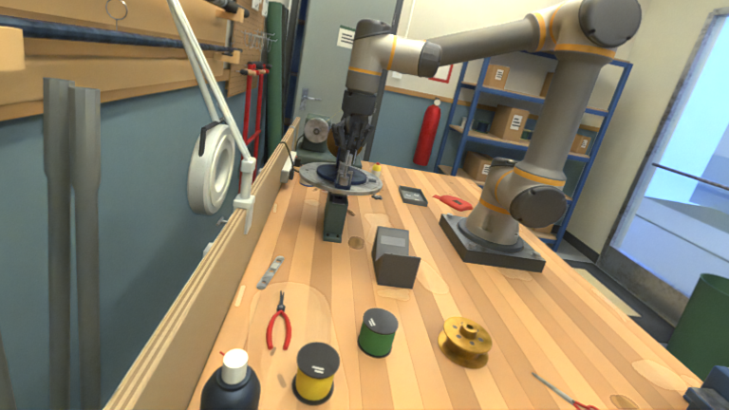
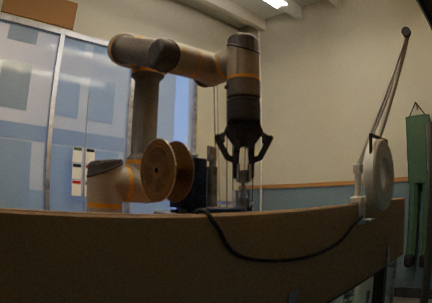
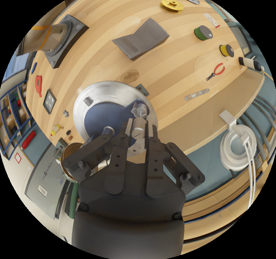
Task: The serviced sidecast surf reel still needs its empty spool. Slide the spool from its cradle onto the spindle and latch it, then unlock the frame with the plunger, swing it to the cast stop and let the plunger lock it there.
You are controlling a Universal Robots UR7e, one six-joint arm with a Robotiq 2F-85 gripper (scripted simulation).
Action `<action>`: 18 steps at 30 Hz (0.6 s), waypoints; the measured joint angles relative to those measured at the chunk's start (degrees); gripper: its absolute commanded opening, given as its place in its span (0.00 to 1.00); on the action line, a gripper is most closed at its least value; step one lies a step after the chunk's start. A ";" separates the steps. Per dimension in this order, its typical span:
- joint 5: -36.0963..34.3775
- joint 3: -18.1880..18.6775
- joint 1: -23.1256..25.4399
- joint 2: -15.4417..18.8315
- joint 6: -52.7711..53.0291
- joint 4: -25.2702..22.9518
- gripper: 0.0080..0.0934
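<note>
A small silver plunger knob (image 3: 138, 126) stands on the reel's rim, and my gripper's (image 3: 138, 129) fingers are closed on its two sides. The reel (image 1: 340, 178) is a silver disc with a dark blue centre (image 3: 109, 116), mounted on a green post (image 1: 334, 216) at the far left of the bench. My gripper (image 1: 348, 163) points straight down onto it. A second silver knob (image 3: 139, 110) sits just beyond the fingers. A grey cradle (image 1: 395, 256) stands mid-bench. A gold spool (image 1: 464, 340) lies on the bench near the front, apart from the cradle.
A small dark tray (image 1: 413, 195) and a red tool (image 1: 452, 202) lie beside my base (image 1: 492, 243). Green (image 1: 377, 331) and yellow (image 1: 315, 372) line spools, red pliers (image 1: 279, 327) and a bottle (image 1: 231, 383) sit near the front. A magnifier lamp (image 1: 211, 166) clamps to the backboard.
</note>
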 measured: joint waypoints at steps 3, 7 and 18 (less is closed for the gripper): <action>-0.01 0.00 0.00 -0.01 0.00 0.04 0.28; -0.02 -0.06 0.02 -0.10 0.00 0.10 0.37; -0.02 -0.06 0.02 -0.13 0.00 0.10 0.52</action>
